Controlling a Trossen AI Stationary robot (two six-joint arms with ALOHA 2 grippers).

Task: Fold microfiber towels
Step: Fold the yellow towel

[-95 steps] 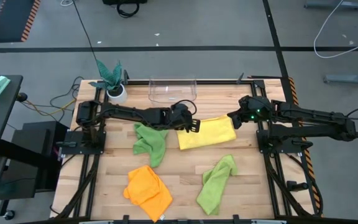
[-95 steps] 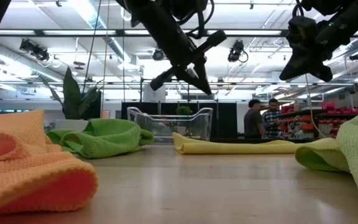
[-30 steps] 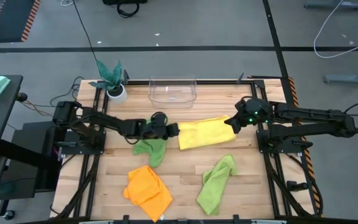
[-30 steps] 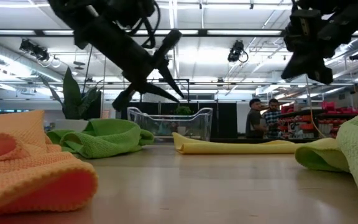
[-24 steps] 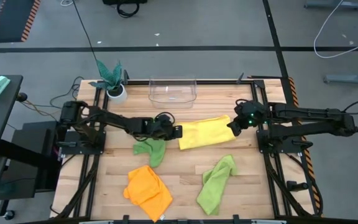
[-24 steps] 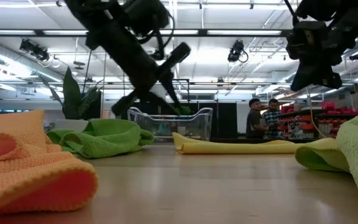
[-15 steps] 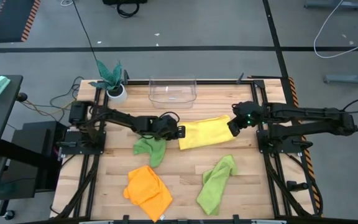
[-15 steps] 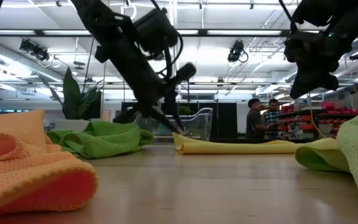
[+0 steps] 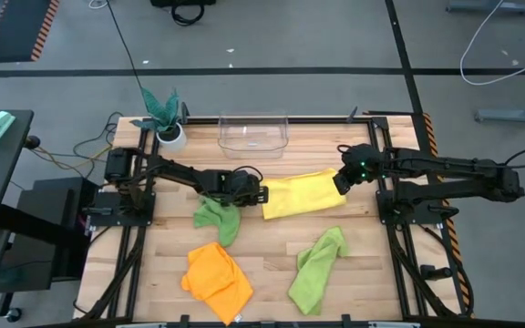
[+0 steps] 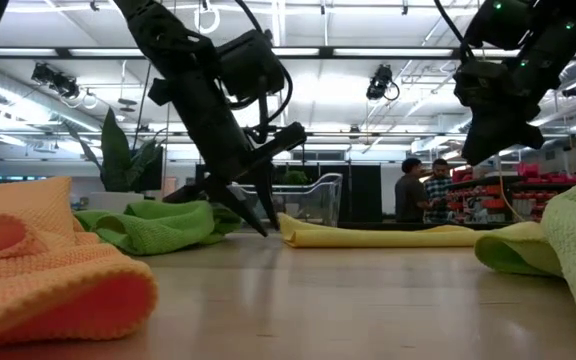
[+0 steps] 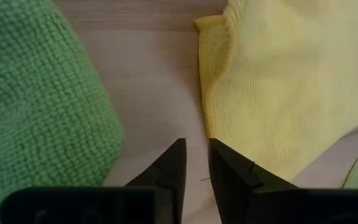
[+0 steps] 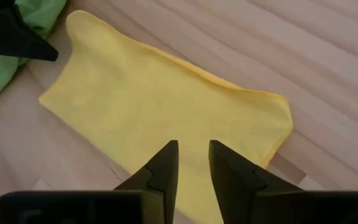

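My left gripper (image 9: 262, 193) hangs low over the wooden table (image 9: 272, 264), its two dark fingers (image 11: 169, 171) parted by only a narrow gap and closed on nothing; bare wood shows between the tips. Just ahead of those tips, and to one side of them, lies the yellow towel (image 9: 303, 192), its near corner (image 11: 207, 25) close beside my fingers but not touching them. On the other side of the same gripper, just beside it, sits a bunched lime green towel (image 9: 217, 214), whose fuzzy bulk fills the wrist view's edge (image 11: 36, 106). In the low view my left fingers point down at a slant toward the tabletop between the green heap (image 10: 158, 222) and the yellow cloth (image 10: 388, 236). My right gripper (image 9: 342, 183) hovers above the far end of the yellow towel, the end away from my left gripper; its fingers (image 12: 160, 168) stand a small way apart and grip nothing, with the flat yellow cloth (image 12: 166, 118) spread out beneath them. Farther from both grippers, toward the table's near edge, an orange towel (image 9: 217, 278) lies crumpled, and a second lime green towel (image 9: 317, 269) lies rumpled beside it. Behind my grippers, at the table's far edge, stands a clear plastic bin (image 9: 253, 132)
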